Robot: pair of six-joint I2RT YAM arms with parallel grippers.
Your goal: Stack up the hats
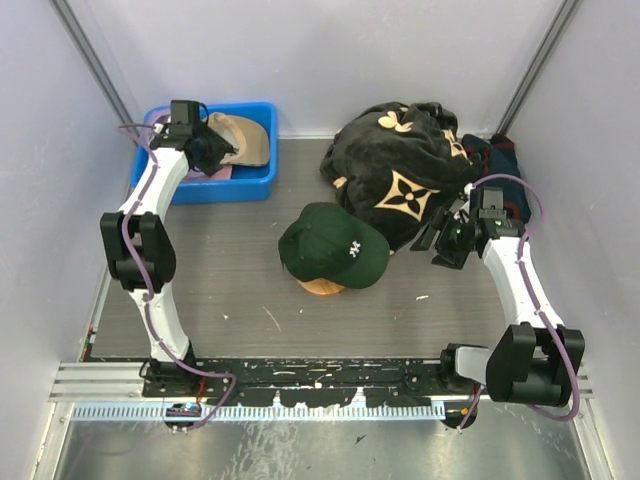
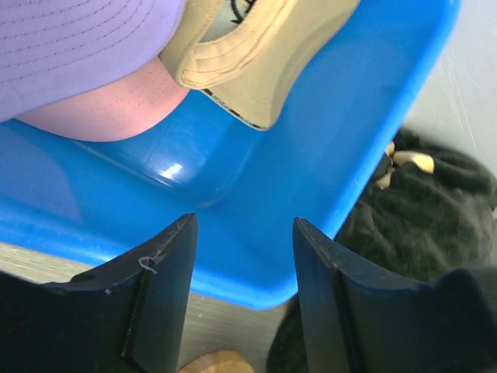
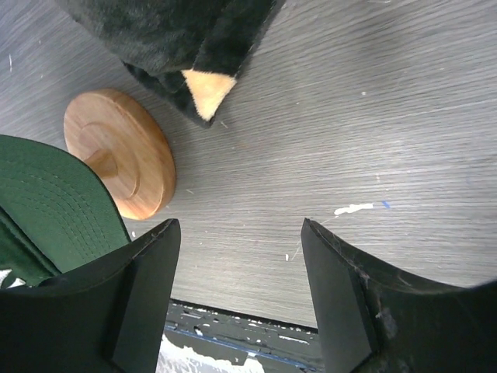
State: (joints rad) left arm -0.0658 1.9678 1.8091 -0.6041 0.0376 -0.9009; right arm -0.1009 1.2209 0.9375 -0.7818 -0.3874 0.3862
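Hat [image 1: 333, 247], green, atop stand [image 1: 322, 287], brim seemingly rightward; left end effector [image 2: 245, 225], right end effector [image 3: 241, 225] both wide, empty.

At the far left a bin [image 1: 230, 188] holds a pile of caps [image 1: 245, 140], three as far as I can tell. In the middle, one cap [image 1: 330, 245] sits on a stand [image 1: 322, 287]. The heaped cloth [image 1: 400, 170] lies just behind it, to the right.

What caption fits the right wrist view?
Open right gripper over the table beside the green hat on its wooden stand.
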